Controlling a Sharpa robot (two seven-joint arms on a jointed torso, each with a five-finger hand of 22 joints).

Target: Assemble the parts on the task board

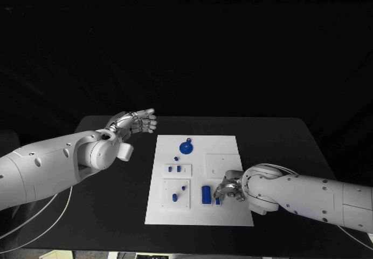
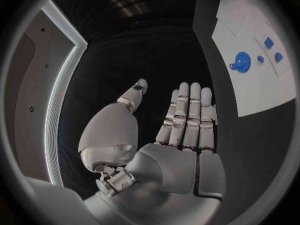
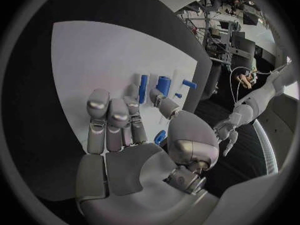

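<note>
Overhead, the white task board [image 1: 198,181] lies mid-table with small blue parts [image 1: 186,147] on it; they look light, rigid and slick, best pinched by their sides. Right hand [image 1: 228,190] rests at the board's near right, fingers curled beside a blue block [image 1: 206,195]; whether it pinches anything I cannot tell

Left wrist: left hand [image 2: 184,122] flat, fingers together, empty

Right wrist: fingers [image 3: 115,117] bent over the board

Small blue parts [image 1: 186,147] lie scattered on the flat white task board [image 1: 221,140].
</note>
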